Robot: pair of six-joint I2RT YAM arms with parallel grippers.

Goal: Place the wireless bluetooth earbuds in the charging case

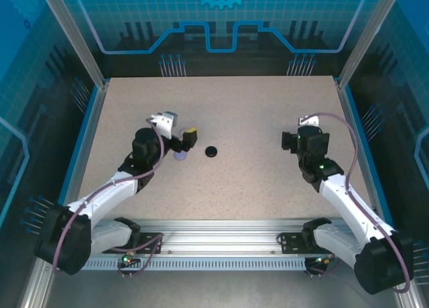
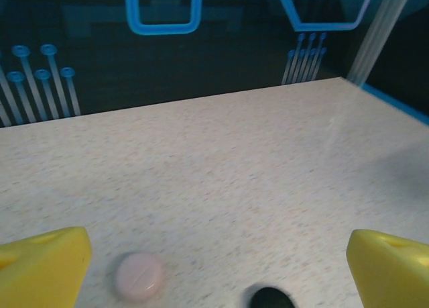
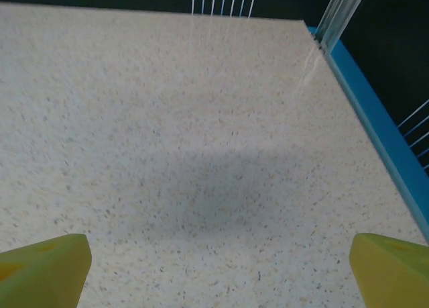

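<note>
The tiny stemmed earbuds are out of view. A black round case (image 1: 212, 151) lies mid-table, and a pale lavender-looking round case (image 1: 179, 157) lies just by my left gripper (image 1: 188, 139). In the left wrist view a pale pink round case (image 2: 139, 276) and the black round case (image 2: 271, 298) lie closed on the table between the yellow fingers (image 2: 40, 268). My left gripper (image 2: 219, 258) stands open above them, holding nothing. At the right side of the table my right gripper (image 1: 289, 141) is open over bare tabletop, its midpoint (image 3: 220, 258) over its own shadow.
The speckled tabletop (image 1: 255, 113) is bounded by a blue rim (image 3: 375, 120) and metal corner posts (image 3: 338, 13). A metal rail (image 1: 221, 244) carrying both arm bases runs along the near edge.
</note>
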